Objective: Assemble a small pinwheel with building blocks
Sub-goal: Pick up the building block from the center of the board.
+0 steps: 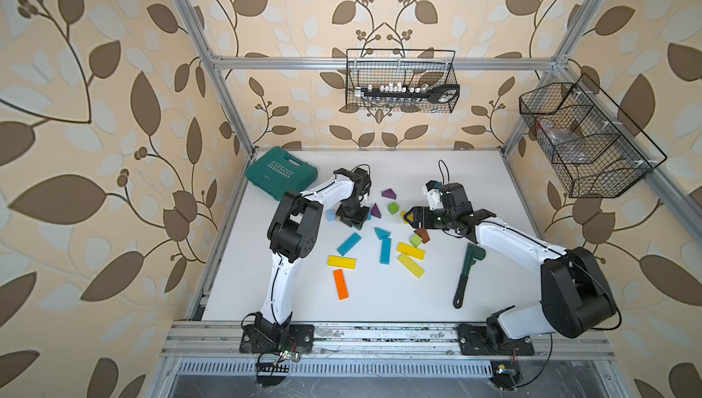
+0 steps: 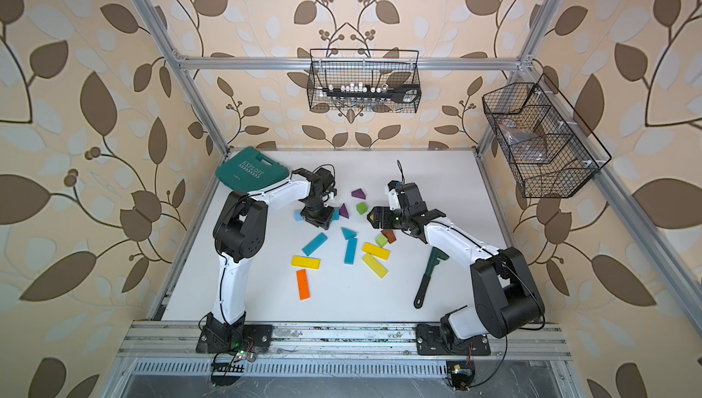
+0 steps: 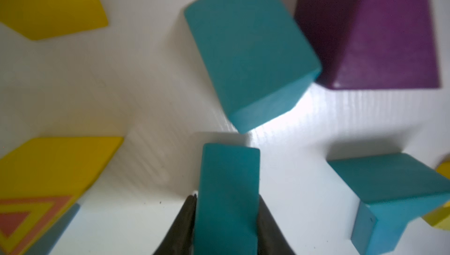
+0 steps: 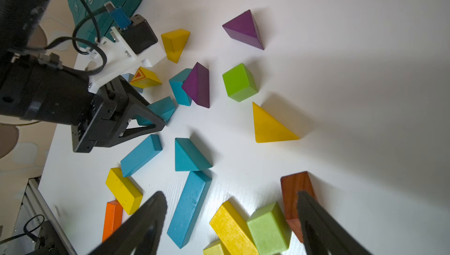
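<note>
The building blocks lie scattered mid-table. My left gripper [image 3: 226, 200] is shut on a teal block [image 3: 227, 180], low over the table; another teal block [image 3: 250, 49] leans on a purple wedge [image 3: 379, 37] just beyond. From the right wrist view the left gripper [image 4: 155, 119] shows with that teal block [image 4: 162, 109]. My right gripper [image 4: 231, 202] hangs open above a yellow bar [image 4: 231, 227], a green cube [image 4: 267, 229] and a brown block [image 4: 292, 193], holding nothing. In a top view, teal bars [image 1: 385, 251], a yellow bar [image 1: 341, 261] and an orange bar [image 1: 340, 284] lie nearer the front.
A teal case [image 1: 281, 173] sits at the back left corner. A dark green toy wrench [image 1: 468, 274] lies front right beside the right arm. Wire baskets [image 1: 400, 80] hang on the back and right frame. A green cube [image 4: 239, 82] and a yellow wedge [image 4: 270, 124] stand apart.
</note>
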{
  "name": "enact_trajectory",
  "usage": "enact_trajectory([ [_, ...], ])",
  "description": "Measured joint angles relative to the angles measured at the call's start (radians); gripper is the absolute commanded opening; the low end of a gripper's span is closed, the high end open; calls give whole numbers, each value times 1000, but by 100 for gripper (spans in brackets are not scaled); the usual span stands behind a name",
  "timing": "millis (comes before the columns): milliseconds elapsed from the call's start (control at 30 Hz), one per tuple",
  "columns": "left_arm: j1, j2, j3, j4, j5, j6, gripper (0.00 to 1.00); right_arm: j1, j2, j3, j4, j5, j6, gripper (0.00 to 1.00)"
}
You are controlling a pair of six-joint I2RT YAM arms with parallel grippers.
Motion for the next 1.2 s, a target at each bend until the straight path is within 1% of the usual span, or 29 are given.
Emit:
enact_trajectory([
  [67, 1, -19, -7, 2, 34, -31, 11, 30, -11, -19, 11, 3, -26, 89],
  [133, 14, -58, -31, 18, 95, -72, 7, 87, -18, -21, 26, 11, -65, 93],
  [267, 38, -220, -176, 107, 262, -170, 0, 218, -17, -21, 88, 14, -147, 95],
  [400, 76, -405, -326, 200, 429, -287, 0, 299, 7, -14, 145, -5, -230, 94],
  [500, 99, -513, -433, 287, 541, -365, 2, 328, 14, -14, 196, -46, -290, 94],
  [600, 105, -579, -511, 347, 621, -418, 2, 339, 18, -7, 224, -69, -345, 94],
  [667, 105, -595, -533, 369, 667, -437, 3, 350, 25, 5, 232, -68, -377, 94],
  [800, 104, -607, -550, 399, 731, -459, 4, 379, 32, 16, 259, -68, -437, 89],
  [933, 105, -623, -550, 407, 768, -460, 4, 381, 38, 26, 280, -67, -473, 83],
  [1033, 105, -627, -550, 401, 780, -459, 5, 381, 40, 31, 297, -69, -486, 78],
  [1100, 105, -627, -550, 393, 781, -458, 4, 381, 40, 31, 309, -76, -490, 76],
  [1200, 105, -627, -550, 387, 786, -457, 4, 380, 40, 31, 317, -80, -494, 68],
])
